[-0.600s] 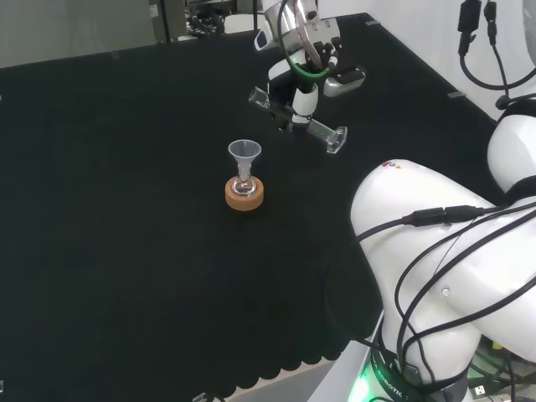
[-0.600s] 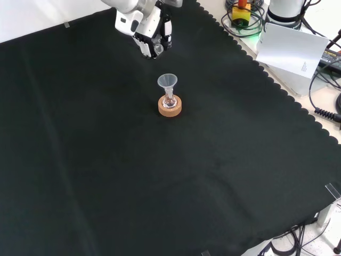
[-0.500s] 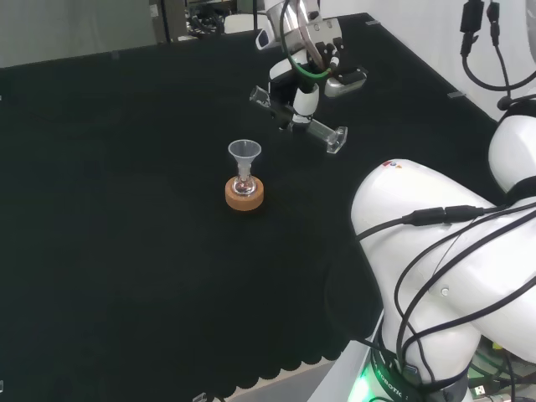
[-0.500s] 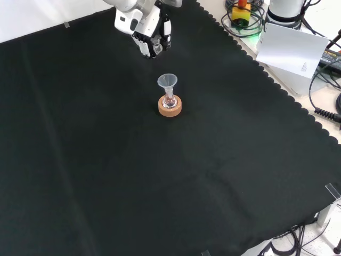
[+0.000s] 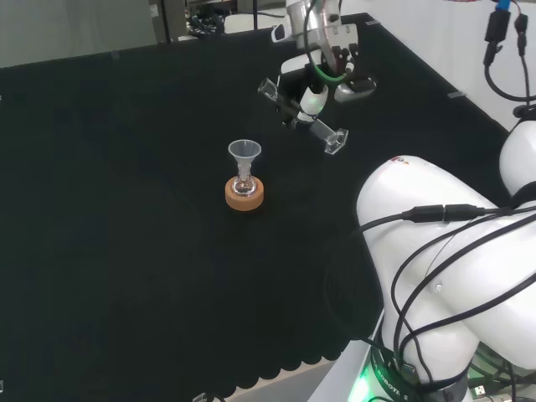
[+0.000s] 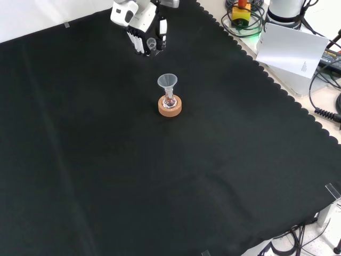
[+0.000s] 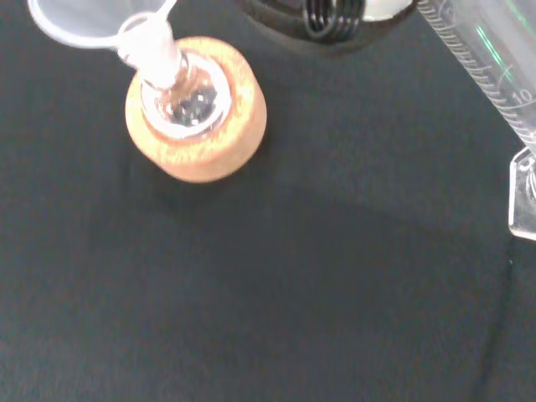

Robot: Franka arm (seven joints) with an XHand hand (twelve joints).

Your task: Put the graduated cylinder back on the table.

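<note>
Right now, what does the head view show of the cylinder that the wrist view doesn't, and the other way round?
Head view alone: the hand curled round the middle of the graduated cylinder, which lies tilted above the cloth, base end lower, toward the arm's white link.
Wrist view alone: the cylinder's printed graduation marks and a close look down into the flask.
Both: the cylinder, the funnel in the flask, the cork ring and the black cloth.

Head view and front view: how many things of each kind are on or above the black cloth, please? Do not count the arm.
Graduated cylinder, held tilted in the hand: 1
Funnel: 1
Small flask under the funnel: 1
Cork ring stand: 1
Total: 4
</note>
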